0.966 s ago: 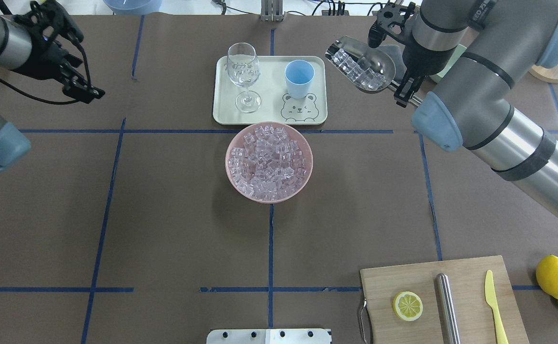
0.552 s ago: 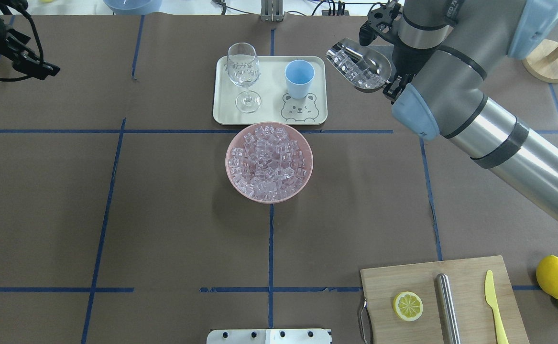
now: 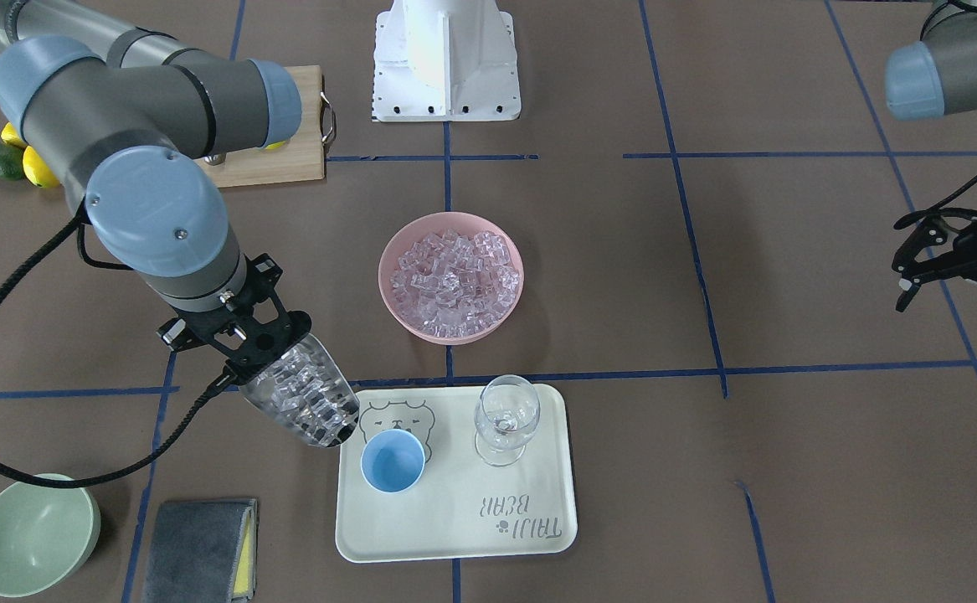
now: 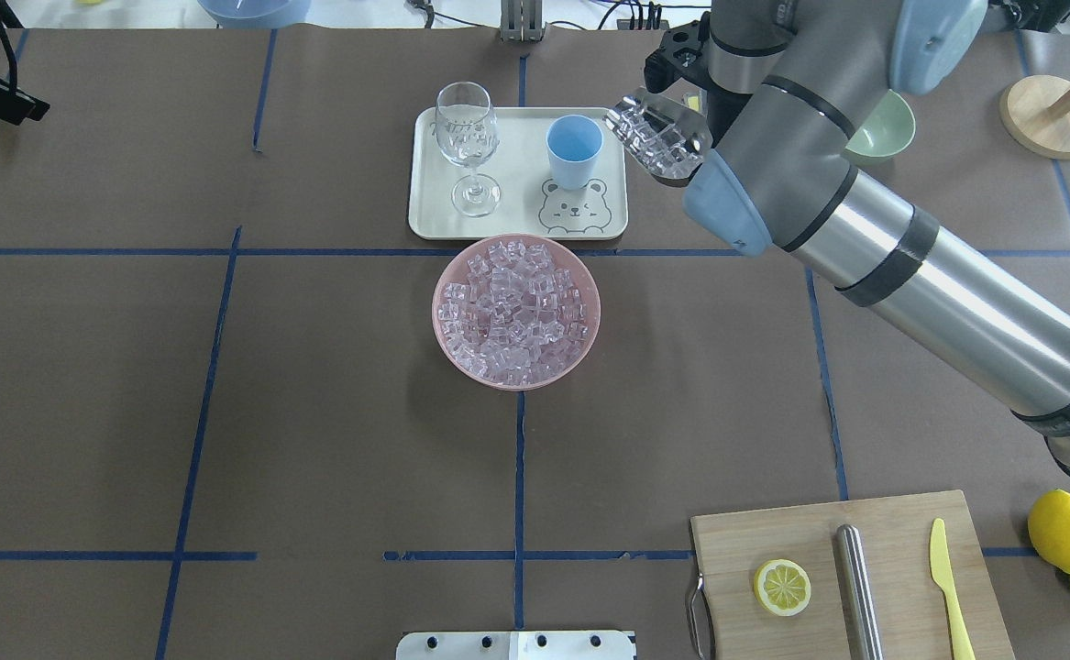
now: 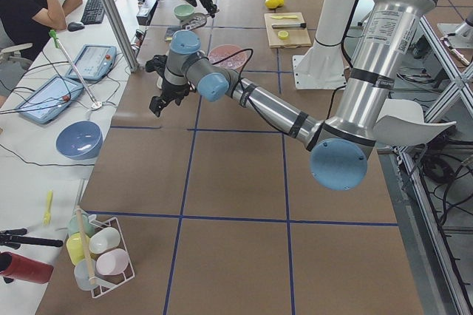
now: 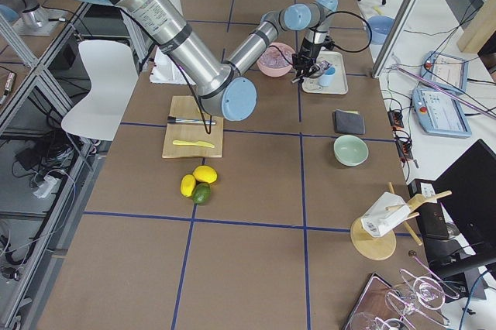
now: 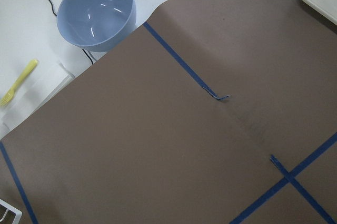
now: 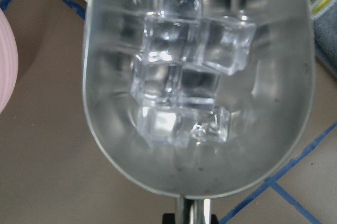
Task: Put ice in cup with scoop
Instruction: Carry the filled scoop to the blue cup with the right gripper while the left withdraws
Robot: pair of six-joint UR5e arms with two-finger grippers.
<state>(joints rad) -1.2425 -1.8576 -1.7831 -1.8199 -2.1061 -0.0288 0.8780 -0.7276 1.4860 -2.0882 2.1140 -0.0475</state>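
Note:
My right gripper (image 3: 255, 352) is shut on the thin handle of the steel scoop (image 3: 304, 406), also seen from above (image 4: 658, 137). The trough holds several clear ice cubes (image 8: 184, 92) and tilts toward the light-blue cup (image 3: 392, 461), its mouth just beside the cup over the tray's edge. The cup (image 4: 574, 147) stands upright and looks empty on the cream tray (image 4: 424, 215). A pink bowl (image 4: 592, 312) heaped with ice (image 4: 514, 307) sits in front of the tray. My left gripper (image 3: 948, 293) is open and empty, far off at the table's side.
A clear wine glass (image 4: 468, 137) stands on the tray left of the cup. A pale green bowl (image 3: 32, 532) and a grey cloth (image 3: 199, 548) lie beyond the scoop. A cutting board (image 4: 901, 522) with a lemon half, steel cylinder and yellow knife is at the near right.
My right arm has swung the loaded scoop leftward, from clear of the tray to right beside the cup. My left gripper has pulled back to the far left edge.

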